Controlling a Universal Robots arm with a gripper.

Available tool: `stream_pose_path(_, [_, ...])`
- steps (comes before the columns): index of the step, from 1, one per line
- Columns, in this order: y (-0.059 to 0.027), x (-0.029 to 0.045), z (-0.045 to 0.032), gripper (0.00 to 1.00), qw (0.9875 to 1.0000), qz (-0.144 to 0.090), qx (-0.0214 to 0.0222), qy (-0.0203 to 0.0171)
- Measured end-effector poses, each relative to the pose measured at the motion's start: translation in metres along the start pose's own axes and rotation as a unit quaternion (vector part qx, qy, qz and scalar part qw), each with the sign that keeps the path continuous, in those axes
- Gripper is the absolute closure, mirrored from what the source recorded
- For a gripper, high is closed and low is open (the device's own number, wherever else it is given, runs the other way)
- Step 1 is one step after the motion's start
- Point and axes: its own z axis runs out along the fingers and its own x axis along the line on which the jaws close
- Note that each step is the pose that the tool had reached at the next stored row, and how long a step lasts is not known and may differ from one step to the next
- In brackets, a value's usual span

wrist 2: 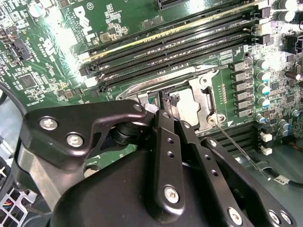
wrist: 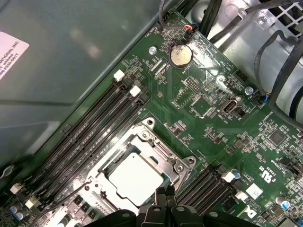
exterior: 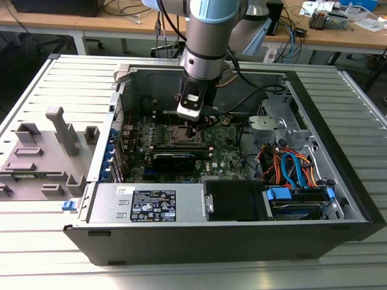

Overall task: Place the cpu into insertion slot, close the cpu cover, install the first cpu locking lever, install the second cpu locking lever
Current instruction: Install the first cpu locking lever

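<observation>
The cpu (wrist: 135,178) lies flat in the insertion slot (exterior: 183,134), its silvery top facing up; it is also visible in the second wrist view (wrist 2: 187,106). The cpu cover (wrist: 182,165) lies down around it as a metal frame (wrist 2: 208,101). My gripper (wrist: 165,191) hovers right at the socket's edge, its black fingers (wrist 2: 163,127) pressed together with nothing seen between them. In the exterior view the gripper (exterior: 191,128) hangs straight down over the socket. A thin wire locking lever (wrist 2: 236,146) sticks out from the socket's corner, unlatched.
Long black memory slots (wrist: 94,127) run beside the socket. A coin battery (wrist: 181,55) sits further along the board. The case holds a power supply (exterior: 151,202), coloured cables (exterior: 290,169) and a drive bay. A grey fixture (exterior: 48,151) stands outside at the exterior view's left.
</observation>
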Motion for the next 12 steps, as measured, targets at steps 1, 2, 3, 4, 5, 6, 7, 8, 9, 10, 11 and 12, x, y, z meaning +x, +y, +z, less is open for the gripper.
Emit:
stream_pose_path(1, [0.0,0.0,0.0,0.89,1.0,-0.001,0.0,-0.0001])
stream_pose_path(2, [0.0,0.0,0.0,0.89,1.0,-0.002,0.0,-0.0001])
stream_pose_path(3, [0.0,0.0,0.0,0.89,1.0,-0.004,0.0,-0.0002])
stream_pose_path(4, [0.0,0.0,0.0,0.89,1.0,-0.005,0.0001,-0.0003])
stream_pose_path(5, [0.0,0.0,0.0,0.89,1.0,-0.006,0.0001,-0.0004])
stream_pose_path(6, [0.0,0.0,0.0,0.89,1.0,-0.007,0.0,-0.0004])
stream_pose_path(7, [0.0,0.0,0.0,0.89,1.0,-0.008,0.0001,-0.0005])
stream_pose_path(8, [0.0,0.0,0.0,0.89,1.0,-0.01,0.0001,-0.0006])
stream_pose_path(9, [0.0,0.0,0.0,0.89,0.9999,-0.011,0.0001,-0.0006])
stream_pose_path(10, [0.0,0.0,0.0,0.89,0.9999,-0.012,0.0001,-0.0007])
stream_pose_path(11, [0.0,0.0,0.0,0.89,0.9999,-0.013,0.0001,-0.0008])
stream_pose_path(12, [0.0,0.0,0.0,0.89,0.9999,-0.015,0.0001,-0.0008])
